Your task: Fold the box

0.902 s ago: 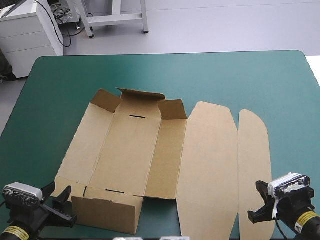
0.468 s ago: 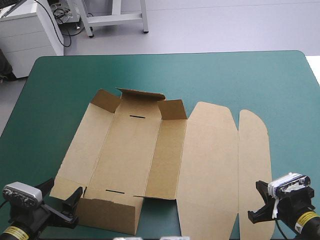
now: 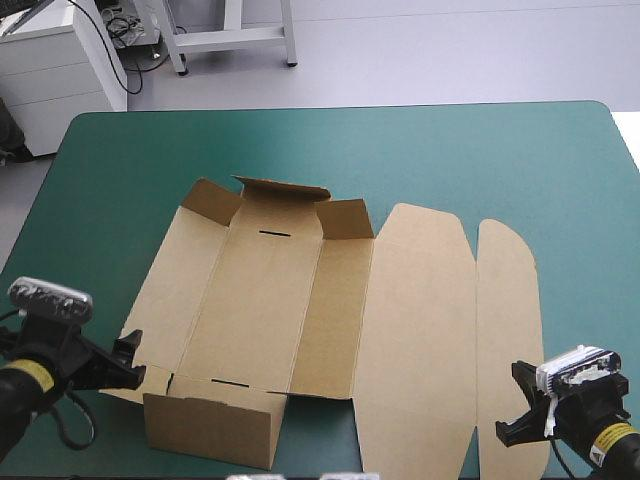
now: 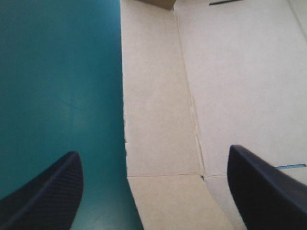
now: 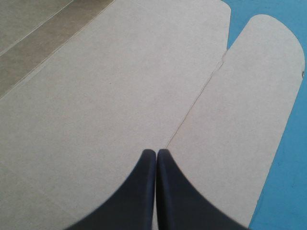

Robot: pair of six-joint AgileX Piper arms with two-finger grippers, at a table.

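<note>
The brown box (image 3: 260, 300) lies in the middle of the table, partly formed. Its far wall and corner tabs stand up, and its near wall (image 3: 210, 425) is raised. The lid (image 3: 415, 330) and its rounded flap (image 3: 505, 320) lie flat to the right. My left gripper (image 3: 133, 358) is open at the box's near left corner. In the left wrist view its gripper (image 4: 152, 153) hangs over the flat left side panel (image 4: 158, 120). My right gripper (image 3: 510, 425) is shut and empty. It hovers over the crease (image 5: 192, 110) between lid and flap, where the gripper (image 5: 157, 153) forms one point.
Bare teal-green cover (image 3: 400, 150) surrounds the box, widest toward the table's far edge. A narrower strip (image 3: 90, 230) runs along the left of the box. The lid flap ends close to the table's near right edge.
My left arm has moved away from the near edge, its open gripper now level with the box's near left corner. The right arm and the box have not moved.
</note>
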